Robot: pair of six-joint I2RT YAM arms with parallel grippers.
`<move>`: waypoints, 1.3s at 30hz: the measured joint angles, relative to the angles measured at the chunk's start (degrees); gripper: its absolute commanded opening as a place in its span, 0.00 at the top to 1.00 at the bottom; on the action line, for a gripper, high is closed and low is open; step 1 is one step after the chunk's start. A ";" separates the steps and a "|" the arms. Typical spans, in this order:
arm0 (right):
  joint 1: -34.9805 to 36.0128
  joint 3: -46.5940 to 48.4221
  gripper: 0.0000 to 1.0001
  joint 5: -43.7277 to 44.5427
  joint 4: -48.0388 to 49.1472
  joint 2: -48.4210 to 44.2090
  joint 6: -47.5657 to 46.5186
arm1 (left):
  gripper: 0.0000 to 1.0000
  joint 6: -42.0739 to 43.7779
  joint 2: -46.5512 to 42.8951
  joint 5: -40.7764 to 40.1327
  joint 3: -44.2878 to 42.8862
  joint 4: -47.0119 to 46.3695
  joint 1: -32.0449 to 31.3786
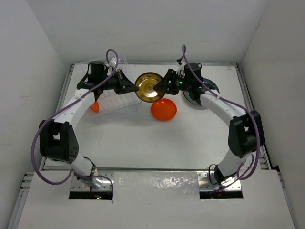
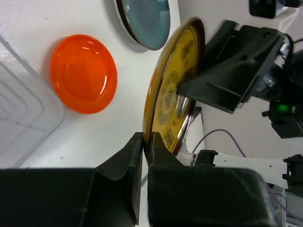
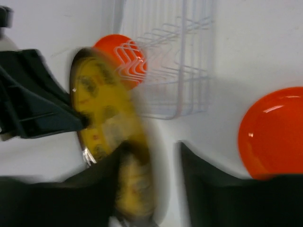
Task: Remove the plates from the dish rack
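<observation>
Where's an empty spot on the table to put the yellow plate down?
The big bare patch is the near part of the table, between the orange plate and the arm bases. It's crowded farther back: the dish rack, the yellow plate and the teal plate are close together there.

Top camera looks down from behind the arms (image 1: 71, 109); both wrist cameras closely share the yellow-patterned plate (image 2: 165, 109).

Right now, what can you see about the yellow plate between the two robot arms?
The yellow plate is round and shiny, with dark swirly patterns and a brownish rim. It is held up in the air, plain back showing from above. The left gripper is shut on its rim. The right gripper has its jaws open around the opposite edge.
</observation>
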State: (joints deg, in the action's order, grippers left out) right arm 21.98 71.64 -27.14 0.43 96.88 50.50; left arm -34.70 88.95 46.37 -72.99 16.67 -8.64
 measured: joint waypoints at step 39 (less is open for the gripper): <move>-0.83 1.97 0.01 29.59 -33.11 8.87 -21.05 | 0.13 12.41 2.49 -80.28 -12.35 40.04 7.26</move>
State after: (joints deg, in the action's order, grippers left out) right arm 21.15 73.60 2.46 -32.69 105.75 29.45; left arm -22.28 91.44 -33.91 -85.34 56.71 -1.39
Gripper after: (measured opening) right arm 0.986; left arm 0.890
